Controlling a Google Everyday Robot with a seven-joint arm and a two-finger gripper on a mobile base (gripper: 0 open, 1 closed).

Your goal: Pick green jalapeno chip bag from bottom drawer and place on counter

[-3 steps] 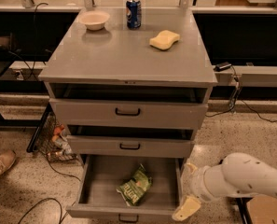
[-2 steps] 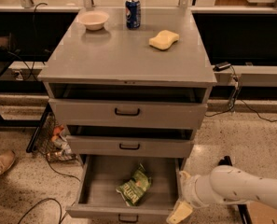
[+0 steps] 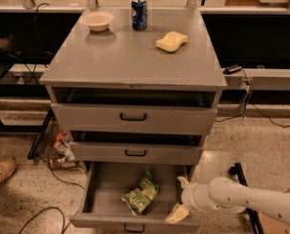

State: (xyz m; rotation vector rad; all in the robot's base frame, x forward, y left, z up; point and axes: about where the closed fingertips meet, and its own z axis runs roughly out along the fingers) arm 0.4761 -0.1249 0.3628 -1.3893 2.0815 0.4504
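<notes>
Chip bag (image 3: 141,200) lies flat in the pulled-out bottom drawer (image 3: 101,194) — open so it can be reached. The tool (image 3: 180,199) hovers just beside it at the drawer's right, fingers spread, apparently lining up a grab.

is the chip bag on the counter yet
No, the green jalapeno chip bag lies in the bottom drawer, the gripper beside it.

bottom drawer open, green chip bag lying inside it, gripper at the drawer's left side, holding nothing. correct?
Not quite. The gripper is at the right side of the bottom drawer, not the left; the camera view shows it over the drawer's right front corner. The rest stands: the drawer is open, the green jalapeno chip bag lies inside it, and the gripper holds nothing.
</notes>
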